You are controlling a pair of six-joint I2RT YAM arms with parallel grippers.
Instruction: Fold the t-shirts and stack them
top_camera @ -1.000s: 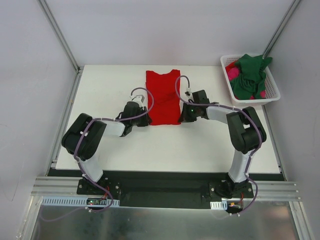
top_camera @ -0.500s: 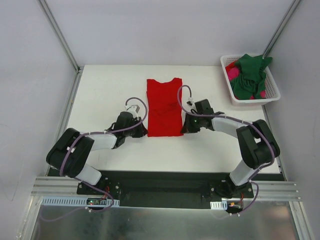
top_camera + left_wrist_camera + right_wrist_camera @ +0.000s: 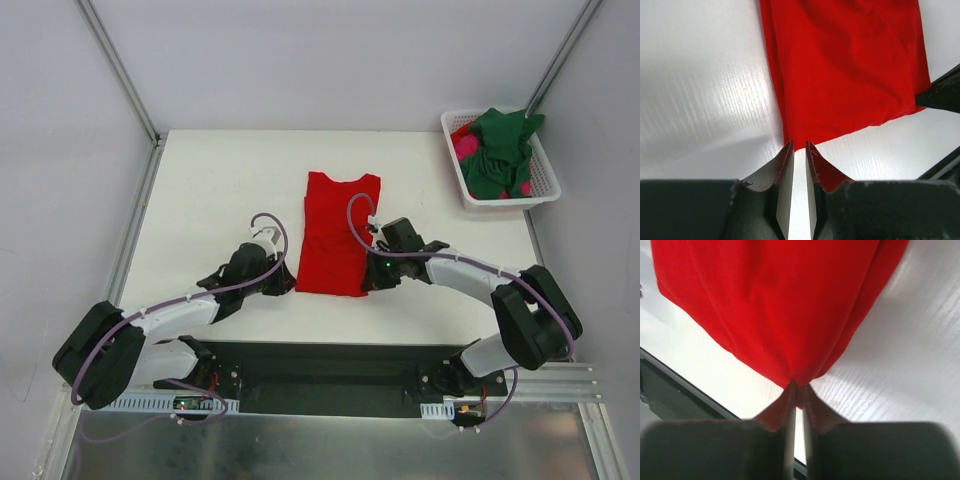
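Observation:
The red t-shirt (image 3: pixel 335 240) lies as a long, narrow folded strip on the white table, its collar end far and its hem near the table's front edge. My left gripper (image 3: pixel 285 283) is at the hem's left corner. In the left wrist view the red t-shirt (image 3: pixel 850 65) lies flat and its corner meets the nearly closed tips of the left gripper (image 3: pixel 799 146). My right gripper (image 3: pixel 368 282) is shut on the hem's right corner. In the right wrist view the red t-shirt (image 3: pixel 775 300) gathers into the right gripper (image 3: pixel 798 387). The dark green t-shirt (image 3: pixel 500 150) and the magenta-pink t-shirt (image 3: pixel 465 148) lie crumpled in the basket.
The white slotted basket (image 3: pixel 500 203) stands at the table's far right corner. A black rail (image 3: pixel 320 370) runs along the table's near edge just behind both grippers. Grey walls enclose the table on three sides.
Both grippers have drawn back toward the near edge, dragging the red t-shirt with them. Its hem now sits close to the front edge and the strip lies slightly slanted.

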